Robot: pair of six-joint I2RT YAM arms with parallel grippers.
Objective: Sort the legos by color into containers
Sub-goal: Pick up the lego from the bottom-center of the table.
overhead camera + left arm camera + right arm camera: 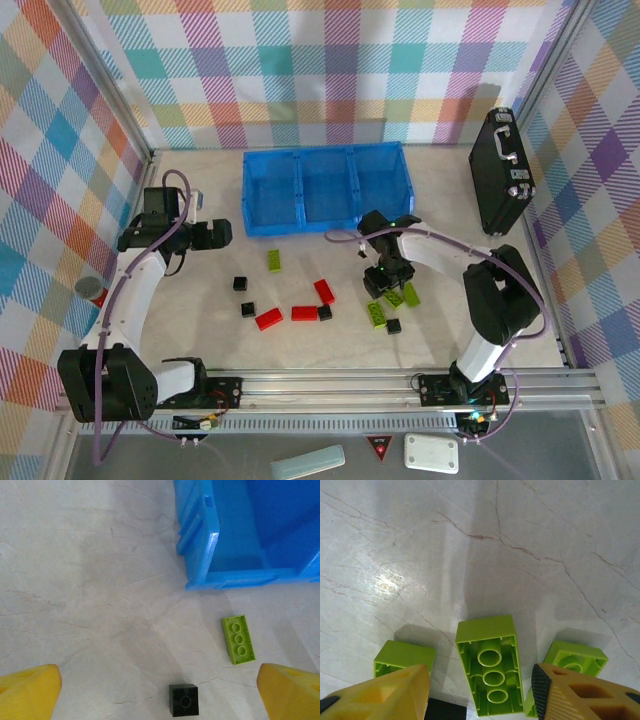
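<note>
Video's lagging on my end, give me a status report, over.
Left claw open, near blue tray. Right claw open, straddling upside-down lime brick. Lime neighbours close either side.

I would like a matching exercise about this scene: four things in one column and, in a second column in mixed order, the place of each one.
Things
1. bright-blue plastic tray
2. black briefcase
3. lime-green oblong brick, hollow side up
4. grey cylinder with a red cap

Places
a. within the open right gripper
b. at the left edge of the table
c. at the far side, with all three compartments empty
d. to the right of the tray

Pairs: 1-c, 2-d, 3-a, 4-b
</note>
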